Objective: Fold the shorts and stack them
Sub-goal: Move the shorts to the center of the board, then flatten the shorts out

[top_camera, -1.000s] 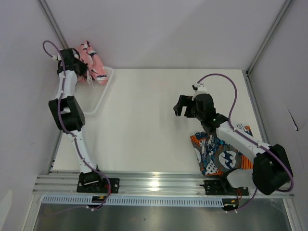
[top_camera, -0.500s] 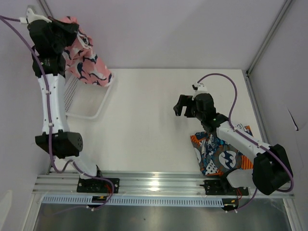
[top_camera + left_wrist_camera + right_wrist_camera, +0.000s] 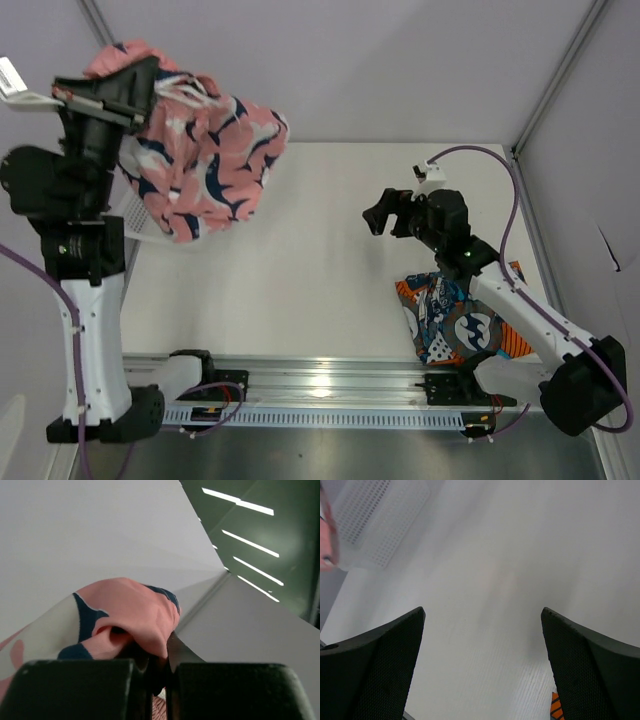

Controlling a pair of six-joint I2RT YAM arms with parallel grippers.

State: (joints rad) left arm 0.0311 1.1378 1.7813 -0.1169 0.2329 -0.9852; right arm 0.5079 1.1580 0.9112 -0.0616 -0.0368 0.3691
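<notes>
Left tool (image 3: 159,656) lifted higher, clamped on pink shorts (image 3: 205,165) | right tool (image 3: 482,612) apart, empty

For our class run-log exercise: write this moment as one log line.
left gripper: shut on pink shorts, held aloft | right gripper: open, empty, above table | printed shorts: lying near right base

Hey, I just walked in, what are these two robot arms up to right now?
The left arm has its jaws shut on the pink fabric shorts with navy-and-white shapes, holding them high in the air near the white plastic mesh basket. The right arm hovers over the white table, jaws open and empty. The blue, orange and white printed shorts lie near its base.
</notes>
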